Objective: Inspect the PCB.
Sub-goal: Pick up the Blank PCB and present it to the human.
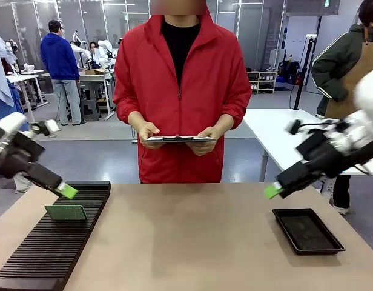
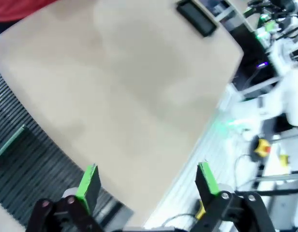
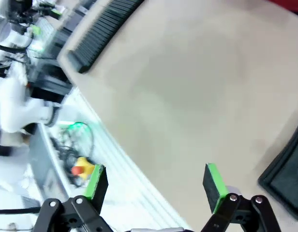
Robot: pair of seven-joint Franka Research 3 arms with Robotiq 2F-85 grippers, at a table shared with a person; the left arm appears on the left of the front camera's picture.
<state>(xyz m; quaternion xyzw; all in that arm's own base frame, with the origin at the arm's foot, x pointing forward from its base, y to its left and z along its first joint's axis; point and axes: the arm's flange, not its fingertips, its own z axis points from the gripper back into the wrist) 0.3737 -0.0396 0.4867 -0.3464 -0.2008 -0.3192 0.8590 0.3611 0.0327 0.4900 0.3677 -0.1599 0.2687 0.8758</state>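
My left gripper (image 1: 67,191), released, is well above the PCB (image 1: 65,212) standing in the rack (image 1: 53,254) at the counter's (image 1: 186,242) left edge; my right gripper (image 1: 272,191) is released too.

Front view faces person (image 1: 181,91) across table (image 1: 192,242); wrist views look down close, sharing table.

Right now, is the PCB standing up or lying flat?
Standing on edge: the PCB sits slotted in the black rack, face to the front camera, a thin green edge from the left wrist.
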